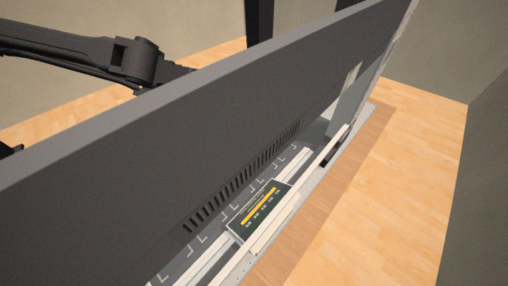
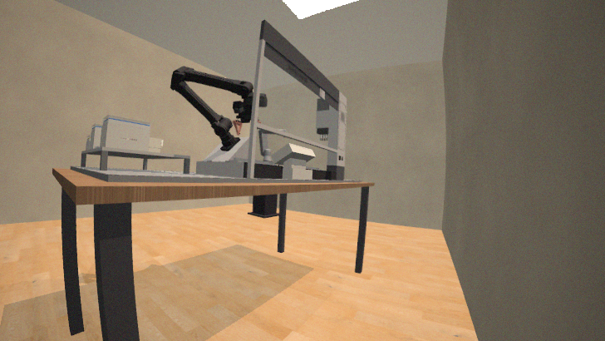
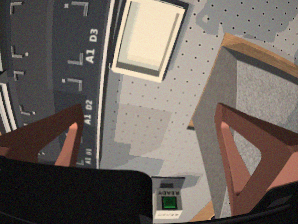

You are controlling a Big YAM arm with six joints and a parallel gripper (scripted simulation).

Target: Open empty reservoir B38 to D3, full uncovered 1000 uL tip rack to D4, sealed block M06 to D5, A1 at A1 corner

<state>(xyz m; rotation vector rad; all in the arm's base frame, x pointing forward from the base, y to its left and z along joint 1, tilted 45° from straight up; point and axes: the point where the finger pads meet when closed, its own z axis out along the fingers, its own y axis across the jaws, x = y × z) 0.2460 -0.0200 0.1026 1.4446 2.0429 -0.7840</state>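
Observation:
My gripper [image 3: 149,110] [image 2: 237,126] is open and empty; its two reddish fingers spread wide in the wrist view. It hangs above the perforated grey base plate [image 3: 153,116], beside the dark deck strip [image 3: 53,43]. The strip carries the bracket marks labelled A1 D3 [image 3: 92,46] and A1 D2 [image 3: 88,112], and both are bare. A cream rectangular nest [image 3: 148,35] lies on the base plate just ahead of the fingers. The SHELF [image 2: 135,154] stands far left in the exterior view with pale boxes [image 2: 125,133] on it; their labels are too small to read. A small pale box with a green face [image 3: 169,203] sits below the fingers.
A tall gantry frame [image 2: 258,106] with a dark top beam [image 1: 213,134] stands along the deck and hides most of it in the top view. A dark status panel [image 1: 259,209] lies by the bracket marks. A grey block with a wooden edge [image 3: 266,70] lies to the gripper's right.

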